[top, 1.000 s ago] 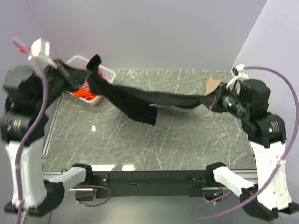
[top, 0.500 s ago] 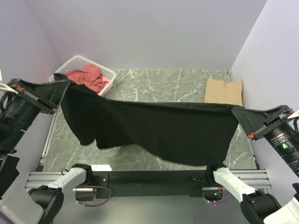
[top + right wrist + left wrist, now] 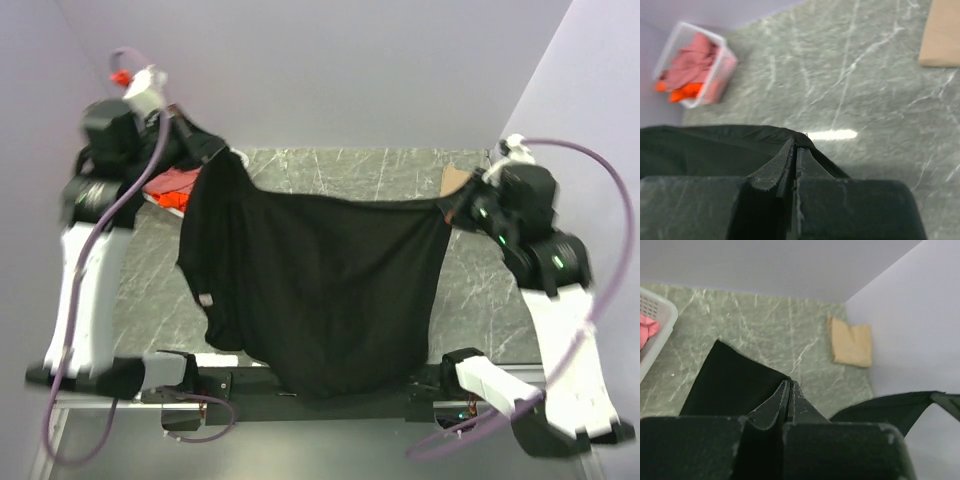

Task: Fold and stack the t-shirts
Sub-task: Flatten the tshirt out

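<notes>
**Q:** Quick rundown, biggest first?

**A:** Tabletop (image 3: 340,175): grey-green marble look w/ white veins.

**Q:** And the shirt you're on?

**A:** Black t-shirt (image 3: 320,290), next biggest. It's lifted and stretched like a sheet btw my left jaws and right jaws. Its top edge runs from far left to far right. The rest hangs down and, from the top cam, covers the middle of the tabletop and its near edge. The left side bunches more than the right.

**Q:** Jaws?

**A:** Both are pressed tight together, no gap on either wrist cam. My left jaws pinch black cloth at the shirt's upper left end. My right jaws pinch it at the upper right end.

**Q:** Other stuff?

**A:** White lattice basket (image 3: 725,75) in the far-left corner, mostly hidden behind my left arm (image 3: 90,260) from above. Tan t-shirt (image 3: 851,342) lies flat in the far-right corner, well apart from the basket. Inside the basket there's a pink t-shirt (image 3: 690,57) heaped up, w/ an orange t-shirt (image 3: 685,92) bunched at one end, touching it.

**Q:** Any labels or print?

**A:** One small pale tag (image 3: 205,299) at the black t-shirt's left edge. Too small to read, can't tell brand or size.
</notes>
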